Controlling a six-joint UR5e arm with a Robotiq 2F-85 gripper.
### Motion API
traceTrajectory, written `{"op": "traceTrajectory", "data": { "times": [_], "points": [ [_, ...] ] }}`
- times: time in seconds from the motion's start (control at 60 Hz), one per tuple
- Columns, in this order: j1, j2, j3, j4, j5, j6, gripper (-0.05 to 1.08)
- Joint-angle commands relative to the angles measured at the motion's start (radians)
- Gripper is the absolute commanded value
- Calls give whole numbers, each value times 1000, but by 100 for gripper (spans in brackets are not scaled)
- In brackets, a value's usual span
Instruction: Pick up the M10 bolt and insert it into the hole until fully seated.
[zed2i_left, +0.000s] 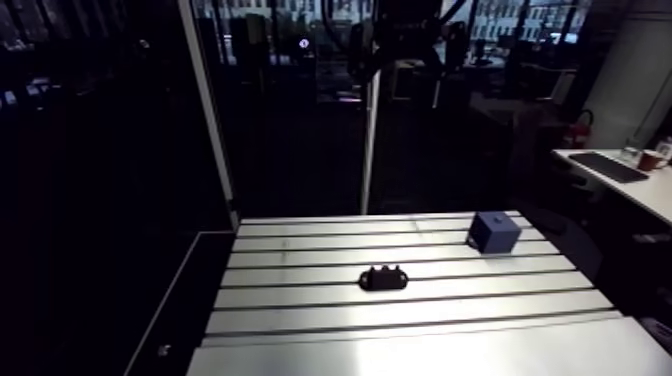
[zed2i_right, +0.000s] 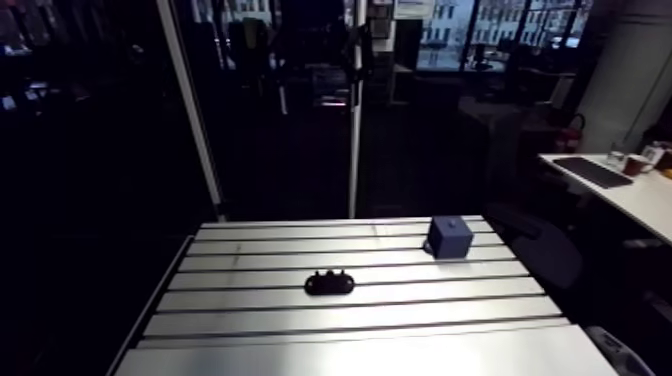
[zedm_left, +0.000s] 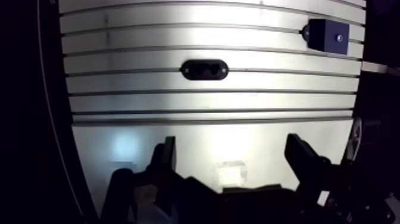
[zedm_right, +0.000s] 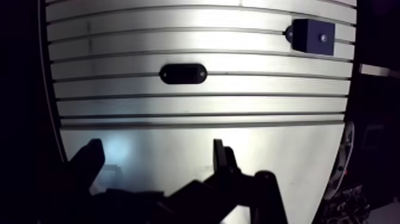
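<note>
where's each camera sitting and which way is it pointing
Fixed view: on a fixed mount off the arm, looking down across the table at the black oval part and blue block; the arm's own parts are too dark to tell.
Wrist view: on the wrist, looking down past the gripper, open, both fingers showing.
Shared: the table and both things.
</note>
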Motion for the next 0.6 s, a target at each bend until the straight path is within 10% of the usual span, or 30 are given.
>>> {"op": "traceTrajectory", "data": {
  "times": [0.017,0.3,0.6],
  "points": [
    [16,-15,15,-1,-37,15,1],
    [13,-6,-12,4,-65,6,1],
    [7,-6,15,1,-19,9,1]
  ]
}}
